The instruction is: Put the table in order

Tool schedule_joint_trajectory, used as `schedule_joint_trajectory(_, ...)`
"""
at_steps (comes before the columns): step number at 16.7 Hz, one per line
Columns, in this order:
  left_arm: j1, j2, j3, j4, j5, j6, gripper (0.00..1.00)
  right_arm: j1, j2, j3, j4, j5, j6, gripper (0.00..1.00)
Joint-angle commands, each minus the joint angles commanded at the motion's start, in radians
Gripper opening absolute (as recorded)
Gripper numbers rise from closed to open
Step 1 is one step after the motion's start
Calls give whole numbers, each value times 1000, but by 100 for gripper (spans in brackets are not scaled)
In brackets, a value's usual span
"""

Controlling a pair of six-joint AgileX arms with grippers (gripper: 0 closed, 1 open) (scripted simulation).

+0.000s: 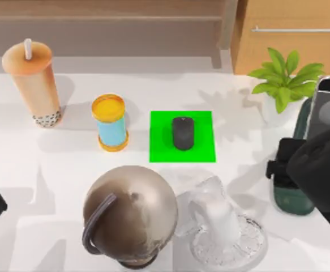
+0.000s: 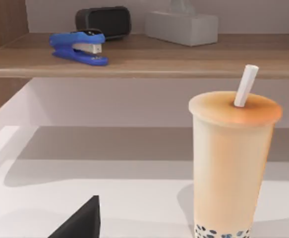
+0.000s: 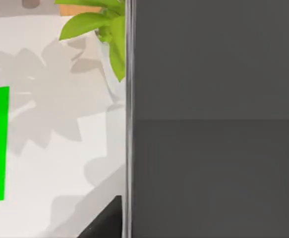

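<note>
White counter (image 1: 153,85), cluttered; no legible writing on any item.
Right hand (image 1: 317,164) over the counter's right edge beside a grey phone (image 1: 326,105); grip cannot be told. Left arm parked at left edge.

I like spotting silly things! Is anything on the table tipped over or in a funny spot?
Nothing is tipped or spilled. One oddity: the phone at the table's right edge stands up beside the right gripper, over a dark green stand, instead of lying flat.
</note>
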Motion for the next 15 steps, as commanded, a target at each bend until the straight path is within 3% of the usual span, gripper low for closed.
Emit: schedule_joint_trajectory(15, 0, 0, 0, 0, 0, 0, 100, -185, 103, -51, 302, -115, -203, 0)
